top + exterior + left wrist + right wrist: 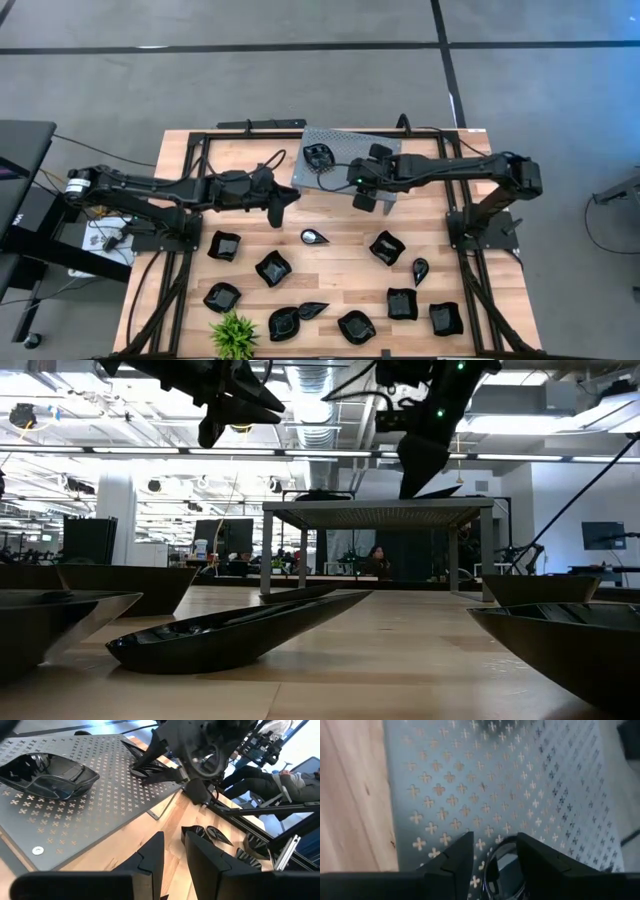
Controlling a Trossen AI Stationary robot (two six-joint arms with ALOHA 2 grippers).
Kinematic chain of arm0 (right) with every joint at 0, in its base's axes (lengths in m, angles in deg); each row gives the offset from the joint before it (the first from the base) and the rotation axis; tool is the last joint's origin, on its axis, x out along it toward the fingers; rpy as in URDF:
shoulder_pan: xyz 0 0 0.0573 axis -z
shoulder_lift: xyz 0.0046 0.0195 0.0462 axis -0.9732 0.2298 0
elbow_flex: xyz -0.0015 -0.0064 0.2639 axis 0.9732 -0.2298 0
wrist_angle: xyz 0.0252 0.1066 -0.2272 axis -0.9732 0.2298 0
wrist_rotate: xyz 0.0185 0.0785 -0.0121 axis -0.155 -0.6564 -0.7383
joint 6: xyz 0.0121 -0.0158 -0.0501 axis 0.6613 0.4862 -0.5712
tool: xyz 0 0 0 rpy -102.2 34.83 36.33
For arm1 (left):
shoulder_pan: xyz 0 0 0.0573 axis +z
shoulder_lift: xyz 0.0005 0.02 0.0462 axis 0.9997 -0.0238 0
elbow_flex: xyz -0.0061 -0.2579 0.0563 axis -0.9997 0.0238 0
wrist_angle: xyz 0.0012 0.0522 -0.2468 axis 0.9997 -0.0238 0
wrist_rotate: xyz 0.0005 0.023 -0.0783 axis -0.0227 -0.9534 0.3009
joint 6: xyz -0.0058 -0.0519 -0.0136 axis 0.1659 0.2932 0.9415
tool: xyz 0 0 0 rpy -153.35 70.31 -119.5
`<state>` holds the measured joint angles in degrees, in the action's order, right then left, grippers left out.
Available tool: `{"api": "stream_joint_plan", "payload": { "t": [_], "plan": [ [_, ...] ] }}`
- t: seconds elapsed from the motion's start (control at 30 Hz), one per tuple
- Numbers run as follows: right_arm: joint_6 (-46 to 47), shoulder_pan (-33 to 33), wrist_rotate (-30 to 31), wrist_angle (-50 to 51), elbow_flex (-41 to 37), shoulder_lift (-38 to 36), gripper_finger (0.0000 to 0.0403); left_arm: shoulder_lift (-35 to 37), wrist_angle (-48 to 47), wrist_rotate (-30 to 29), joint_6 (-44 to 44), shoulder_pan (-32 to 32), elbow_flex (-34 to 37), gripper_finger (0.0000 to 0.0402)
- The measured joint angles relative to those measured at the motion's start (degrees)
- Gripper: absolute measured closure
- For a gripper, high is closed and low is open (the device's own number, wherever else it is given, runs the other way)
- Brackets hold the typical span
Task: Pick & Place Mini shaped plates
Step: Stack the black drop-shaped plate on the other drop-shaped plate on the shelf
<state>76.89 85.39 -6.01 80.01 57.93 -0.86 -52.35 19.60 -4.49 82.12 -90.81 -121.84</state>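
Several glossy black mini plates lie on the wooden table, among them a wavy square one [273,268] and a teardrop one [314,237]. One more plate [318,155] [47,772] rests on top of the grey perforated shelf [345,170]. My right gripper [365,197] [495,855] is over the shelf's near right part, closing on another plate [150,770] [502,865]. My left gripper [283,207] [173,851] hovers above the table just in front of the shelf's left near corner. It holds nothing, and its fingers are nearly together. My right gripper has a black plate's rim [495,857] between the two fingers, not yet pinched. The fingers [420,465] come from above, pointing down. The plate [443,490] sticks out sideways below them, tilted, just over the shelf top. I cannot tell whether it touches the shelf.
The shelf stands on legs [268,555] at the table's far middle. A small green plant [233,335] sits at the near edge, left of centre. Black frame rails [185,190] run along both table sides. Bare wood [345,270] lies between the plates. A seated person [280,780] shows beyond the table.
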Motion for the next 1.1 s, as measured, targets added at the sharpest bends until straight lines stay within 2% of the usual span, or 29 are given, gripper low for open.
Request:
{"api": "stream_joint_plan", "payload": {
  "t": [0.43,0.6,0.77,0.97,1.1],
  "plan": [
    [6.4,2.2,0.7,3.8,-0.1,-0.8,0.0289,0.0,0.0,0.0,0.0,-0.4,0.0,0.0321],
    [9.4,4.1,-3.5,4.4,0.0,-0.8,0.0304,0.0,0.0,0.0,0.0,-0.4,0.0,0.0321],
    [8.1,5.1,-5.1,3.6,0.0,-0.9,0.0331,0.0,0.0,0.0,0.0,-0.4,0.0,0.0321],
    [3.6,4.8,-5.5,3.4,0.0,-0.9,0.0394,0.0,0.0,0.0,0.0,-0.4,0.0,0.0321],
    [1.7,2.7,-6.6,7.8,3.0,-0.9,0.0388,0.0,0.0,0.0,0.0,-0.4,0.0,0.0321]
  ]
}}
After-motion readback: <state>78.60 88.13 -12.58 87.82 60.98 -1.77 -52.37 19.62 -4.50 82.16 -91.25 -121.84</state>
